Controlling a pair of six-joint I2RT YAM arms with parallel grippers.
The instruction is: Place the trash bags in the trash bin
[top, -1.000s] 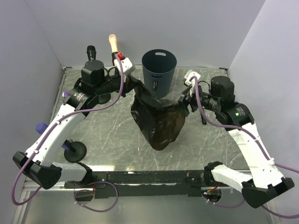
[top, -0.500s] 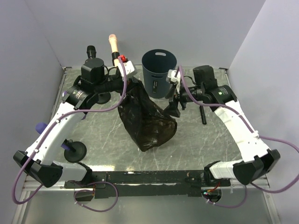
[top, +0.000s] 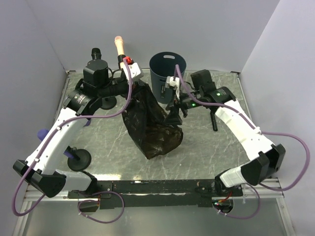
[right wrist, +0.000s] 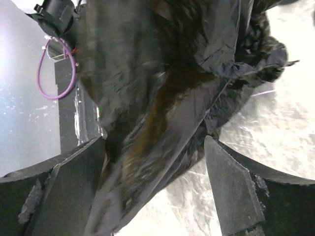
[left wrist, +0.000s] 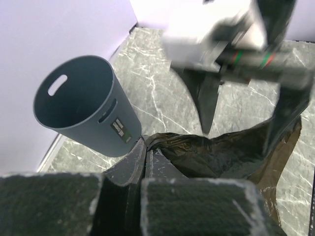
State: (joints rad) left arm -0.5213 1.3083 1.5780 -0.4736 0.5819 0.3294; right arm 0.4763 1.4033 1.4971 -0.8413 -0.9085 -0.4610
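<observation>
The marbled table point(top: 206, 147) is lying under everything; its near edge is being cut off by the arm bases. The trash bag point(top: 152, 130), dark and crumpled, is hanging above the table's middle, just in front of the trash bin point(top: 161, 81); whether its bottom is resting on the table is hard to tell. The bin is standing upright at the back; the bag and the right wrist are covering part of its lower wall. The left arm is reaching forward with its elbow bent; the left gripper point(left wrist: 143, 147) is pinching the bag's top edge, jaws closed on it. The right arm is bending inward toward the centre; the right gripper point(right wrist: 153, 142) is spreading its jaws wide, gripping nothing, with bag film lying between them.
</observation>
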